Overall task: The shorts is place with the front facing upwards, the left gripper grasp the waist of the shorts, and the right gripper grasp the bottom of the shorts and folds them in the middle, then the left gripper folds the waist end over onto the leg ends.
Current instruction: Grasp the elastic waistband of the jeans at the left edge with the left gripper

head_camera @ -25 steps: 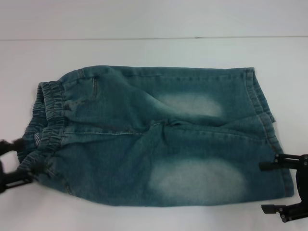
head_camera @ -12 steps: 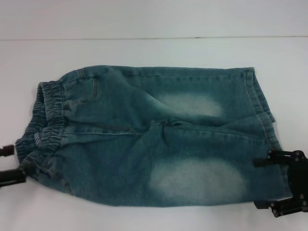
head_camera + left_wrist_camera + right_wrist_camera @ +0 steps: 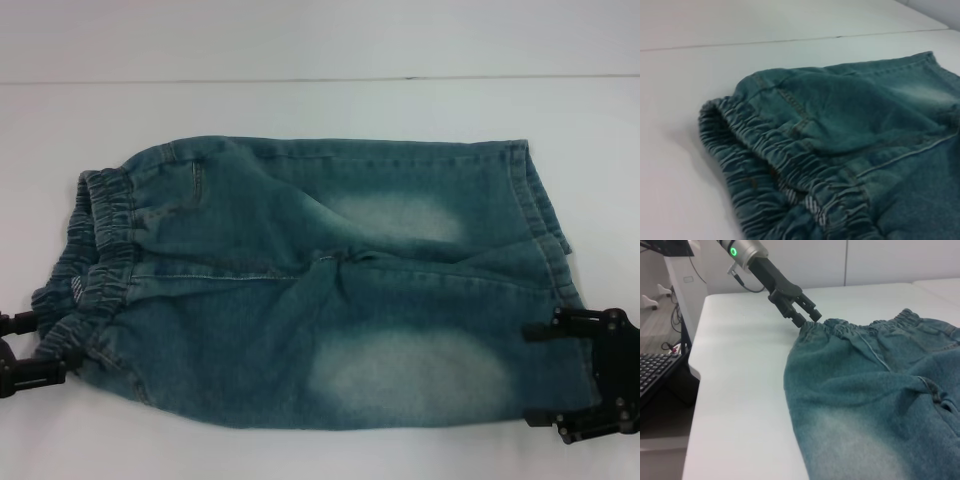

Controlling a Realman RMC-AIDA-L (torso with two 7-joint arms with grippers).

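Blue denim shorts [image 3: 330, 290] lie flat on the white table, front up, elastic waist [image 3: 100, 250] to the left and leg ends [image 3: 545, 230] to the right. My left gripper [image 3: 45, 347] is open at the near corner of the waist, its fingers on either side of the bunched band. The right wrist view shows the left gripper [image 3: 807, 316] touching that corner of the shorts [image 3: 865, 390]. My right gripper [image 3: 528, 376] is open, straddling the hem of the near leg. The left wrist view shows the waist and part of the legs [image 3: 770, 170], close up.
The white table [image 3: 300, 110] has a seam across its far side. In the right wrist view the table edge [image 3: 692, 390] drops off to the left of the shorts, with a keyboard [image 3: 657, 372] and cables below it.
My right gripper has moved left, from beside the near leg's hem to over it. My left gripper has shifted slightly in toward the waist corner. The shorts have not moved.
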